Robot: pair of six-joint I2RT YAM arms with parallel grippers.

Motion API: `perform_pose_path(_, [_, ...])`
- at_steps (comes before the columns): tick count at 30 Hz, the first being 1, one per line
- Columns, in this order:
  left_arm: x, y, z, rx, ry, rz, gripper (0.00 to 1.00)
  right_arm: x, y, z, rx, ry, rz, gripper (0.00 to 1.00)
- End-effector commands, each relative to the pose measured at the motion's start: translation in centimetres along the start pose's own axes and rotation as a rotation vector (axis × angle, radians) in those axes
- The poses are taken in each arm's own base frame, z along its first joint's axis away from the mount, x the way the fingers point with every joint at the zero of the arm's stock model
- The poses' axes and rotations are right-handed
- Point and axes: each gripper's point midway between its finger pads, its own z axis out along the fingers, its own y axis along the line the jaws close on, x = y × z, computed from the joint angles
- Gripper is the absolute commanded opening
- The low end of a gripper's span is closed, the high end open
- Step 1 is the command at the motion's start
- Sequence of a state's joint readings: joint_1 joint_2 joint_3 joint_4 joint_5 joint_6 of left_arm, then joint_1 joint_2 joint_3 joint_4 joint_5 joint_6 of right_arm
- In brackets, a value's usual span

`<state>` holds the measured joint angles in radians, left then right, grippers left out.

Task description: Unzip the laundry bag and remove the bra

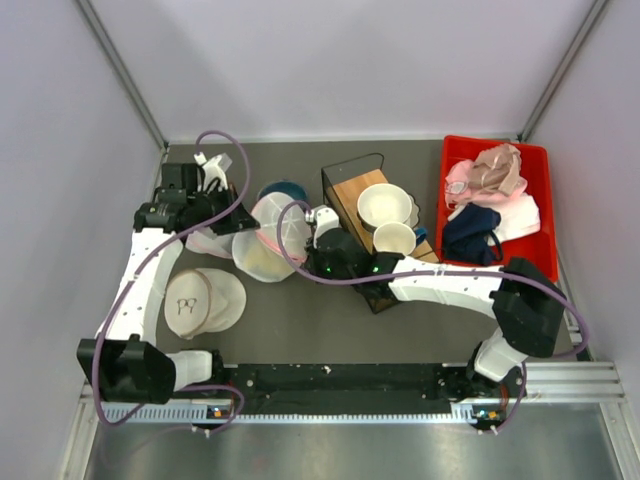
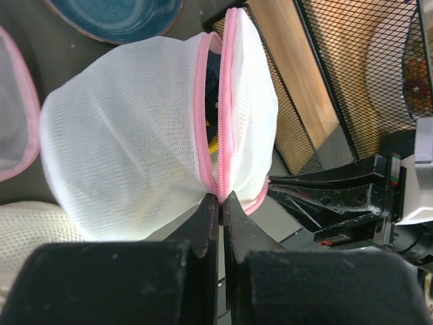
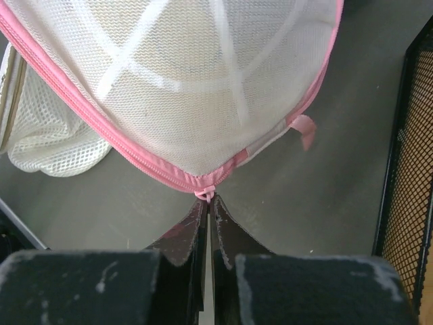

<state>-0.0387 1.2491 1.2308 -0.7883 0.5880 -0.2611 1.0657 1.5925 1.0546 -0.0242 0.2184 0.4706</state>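
The laundry bag is a domed white mesh bag with pink zipper trim, held between my two grippers left of the wire rack. My left gripper is shut on the pink zipper trim at the bag's edge. In that view a narrow gap shows between the two pink zipper edges higher up. My right gripper is shut on the small pink zipper pull at the bag's lower rim, with its tips just under it. The bra is not clearly seen; only a pale yellowish tint shows through the mesh.
A flatter white round bag with a dark mark lies front left. A blue bowl sits behind the laundry bag. A black wire rack with a wooden board and cream bowls stands right of it. A red bin of garments is far right.
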Motion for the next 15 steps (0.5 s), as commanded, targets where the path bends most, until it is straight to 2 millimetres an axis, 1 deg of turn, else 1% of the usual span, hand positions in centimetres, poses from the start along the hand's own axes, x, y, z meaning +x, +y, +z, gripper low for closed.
perform_pose_path(1, [-3.7, -0.6, -3.5, -0.075, -0.182, 0.111, 0.00, -1.1, -1.5, 0.2, 0.071, -0.019, -0.068, 0.00])
perform_pose_path(2, [-3.8, -0.7, -3.7, -0.079, -0.192, 0.116, 0.00, -1.3, -1.7, 0.1, 0.079, -0.024, -0.076, 0.00])
perform_pose_path(5, [-3.5, -1.3, -3.6, -0.044, -0.179, 0.109, 0.00, -2.2, -1.5, -0.2, 0.080, -0.045, -0.087, 0.00])
perform_pose_path(8, [-3.0, -1.8, -3.3, 0.001, -0.172, 0.106, 0.00, -3.7, -0.6, -1.1, 0.044, -0.064, -0.090, 0.00])
perform_pose_path(9, [-1.9, -1.7, -2.6, 0.027, -0.140, 0.073, 0.00, -4.0, 0.4, -1.5, -0.006, -0.065, -0.094, 0.14])
perform_pose_path(10, [-1.3, -1.4, -2.1, 0.028, -0.126, 0.062, 0.00, -4.8, 1.1, -2.1, -0.039, -0.084, -0.094, 0.46])
perform_pose_path(11, [-1.1, -0.7, -1.5, 0.019, -0.129, 0.052, 0.00, -5.9, 1.9, -3.2, -0.078, -0.118, -0.091, 0.57])
perform_pose_path(12, [0.8, 0.7, -0.2, -0.003, -0.087, -0.002, 0.00, -6.5, 2.6, -3.8, -0.116, -0.133, -0.091, 0.65])
perform_pose_path(13, [1.5, 1.2, 0.3, -0.002, -0.070, -0.022, 0.00, -7.3, 3.0, -4.4, -0.136, -0.156, -0.085, 0.72])
perform_pose_path(14, [2.0, 1.4, 0.6, 0.003, -0.058, -0.044, 0.00, -8.3, 3.5, -5.2, -0.154, -0.182, -0.079, 0.73])
perform_pose_path(15, [3.3, 1.7, 1.3, 0.009, -0.035, -0.112, 0.00, -8.8, 3.7, -5.7, -0.163, -0.191, -0.072, 0.74])
